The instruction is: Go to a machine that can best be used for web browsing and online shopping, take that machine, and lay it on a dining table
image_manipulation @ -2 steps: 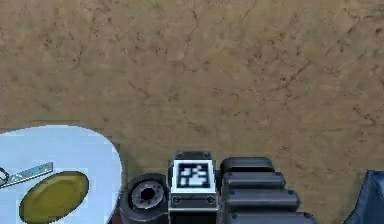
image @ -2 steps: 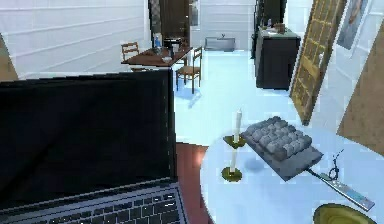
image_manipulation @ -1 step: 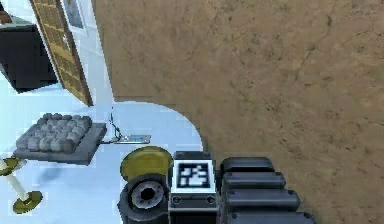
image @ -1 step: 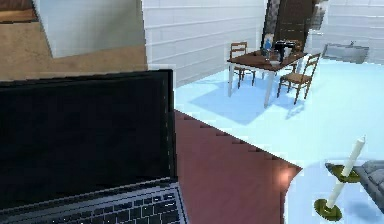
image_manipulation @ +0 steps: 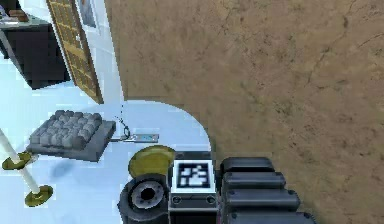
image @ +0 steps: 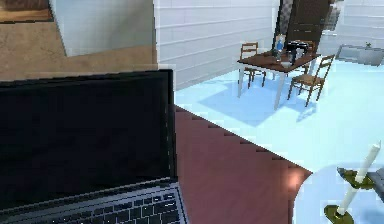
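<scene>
I see the grey, black-screened open laptop (image: 85, 130) cut off at the forward view's left and bottom edges; things on the brown wooden dining table (image: 258, 62) are too small to name.

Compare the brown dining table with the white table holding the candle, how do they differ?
The dining table is dark brown wood with straight edges; the white table has a rounded edge. The dining table stands far off with chairs around it; the white table sits close, at the forward view's lower right. Both carry things on top.
</scene>
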